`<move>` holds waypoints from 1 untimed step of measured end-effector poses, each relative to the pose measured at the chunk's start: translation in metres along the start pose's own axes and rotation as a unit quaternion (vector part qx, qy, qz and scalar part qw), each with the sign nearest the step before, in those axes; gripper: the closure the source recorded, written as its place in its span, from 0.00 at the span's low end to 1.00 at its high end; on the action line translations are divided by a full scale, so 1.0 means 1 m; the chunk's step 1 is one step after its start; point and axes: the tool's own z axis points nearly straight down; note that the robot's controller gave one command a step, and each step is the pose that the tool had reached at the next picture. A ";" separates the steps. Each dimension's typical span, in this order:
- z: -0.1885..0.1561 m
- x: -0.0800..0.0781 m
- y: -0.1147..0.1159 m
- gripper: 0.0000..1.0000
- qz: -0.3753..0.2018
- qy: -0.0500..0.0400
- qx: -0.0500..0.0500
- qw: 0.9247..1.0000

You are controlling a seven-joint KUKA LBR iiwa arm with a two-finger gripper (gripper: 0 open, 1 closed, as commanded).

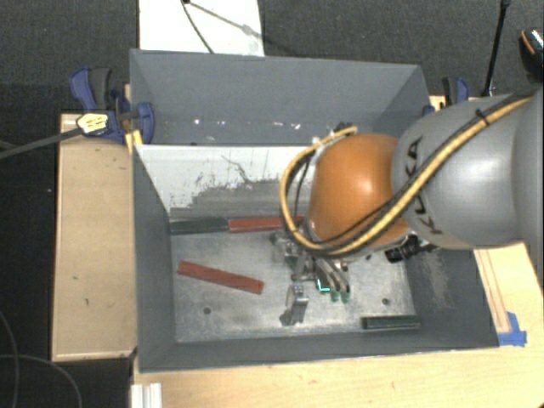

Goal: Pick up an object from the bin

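A red flat bar (219, 276) lies left of centre on the floor of the bin (255, 100), its long axis running left to right. The hand (295, 306) hangs low near the bar's right end; whether it is spread or pressed together cannot be told. A dark green bar (390, 321) lies farther off on the hand's other side.

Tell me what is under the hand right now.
Under the hand I see bare grey bin floor. The arm's orange cover hides the floor behind it, so something may lie there unseen. The nearest visible thing is a red stick, lying apart.
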 end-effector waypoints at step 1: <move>0.088 -0.032 0.029 0.00 -0.012 0.000 0.000 1.000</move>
